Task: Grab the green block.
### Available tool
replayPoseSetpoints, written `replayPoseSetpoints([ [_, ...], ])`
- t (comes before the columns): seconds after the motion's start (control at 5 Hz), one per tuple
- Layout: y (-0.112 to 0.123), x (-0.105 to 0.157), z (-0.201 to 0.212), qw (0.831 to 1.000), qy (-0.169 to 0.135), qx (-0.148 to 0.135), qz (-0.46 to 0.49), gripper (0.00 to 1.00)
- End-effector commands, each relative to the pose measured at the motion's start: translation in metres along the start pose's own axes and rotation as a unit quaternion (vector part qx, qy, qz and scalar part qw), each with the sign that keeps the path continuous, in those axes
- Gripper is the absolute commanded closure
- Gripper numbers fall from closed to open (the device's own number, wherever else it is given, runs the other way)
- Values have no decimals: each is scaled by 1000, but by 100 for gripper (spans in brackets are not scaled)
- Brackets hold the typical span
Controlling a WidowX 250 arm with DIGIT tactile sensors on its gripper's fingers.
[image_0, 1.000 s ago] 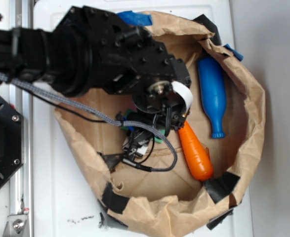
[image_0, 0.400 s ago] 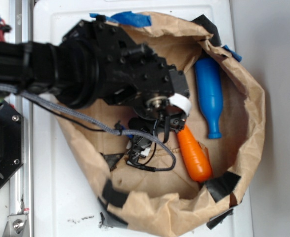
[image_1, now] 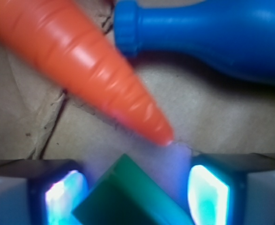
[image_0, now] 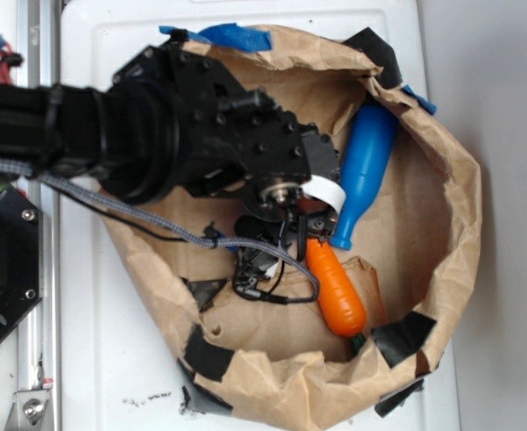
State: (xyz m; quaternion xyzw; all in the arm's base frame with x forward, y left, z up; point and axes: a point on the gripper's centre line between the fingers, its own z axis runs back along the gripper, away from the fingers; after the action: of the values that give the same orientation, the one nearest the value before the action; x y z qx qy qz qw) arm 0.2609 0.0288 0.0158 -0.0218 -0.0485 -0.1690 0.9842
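In the wrist view the green block (image_1: 132,199) lies turned cornerwise between my gripper's (image_1: 135,197) two lit fingers, its corners reaching the left pad (image_1: 62,199) and the right pad (image_1: 207,192). The gripper is shut on it. The orange carrot's tip (image_1: 163,136) points at the block just beyond the fingers, with the blue bottle-shaped toy (image_1: 203,33) behind. In the exterior view the black arm and wrist (image_0: 285,193) reach down into the paper bag and hide the block and the fingers.
The brown paper bag's crumpled wall (image_0: 461,224) rings the work area, patched with black tape (image_0: 402,337). The carrot (image_0: 335,287) and the blue bottle toy (image_0: 362,171) lie close to the right of the wrist. A braided cable (image_0: 137,211) hangs off the arm.
The arm has shifted a little lower. The carrot has slid left, and the blue bottle toy has tipped so its neck points toward the wrist. Green slivers beside the wrist are now covered.
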Motion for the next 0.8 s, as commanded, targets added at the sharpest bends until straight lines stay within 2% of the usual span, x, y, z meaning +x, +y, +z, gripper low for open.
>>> replayPoseSetpoints([
  [0.0,-5,2,5,1000,-1,-7,-10,100],
  [0.2,-1,0,12,1000,-2,-8,-10,100],
  [0.4,5,-2,27,1000,10,7,-17,100],
  [0.6,12,0,77,999,-2,1,36,100],
])
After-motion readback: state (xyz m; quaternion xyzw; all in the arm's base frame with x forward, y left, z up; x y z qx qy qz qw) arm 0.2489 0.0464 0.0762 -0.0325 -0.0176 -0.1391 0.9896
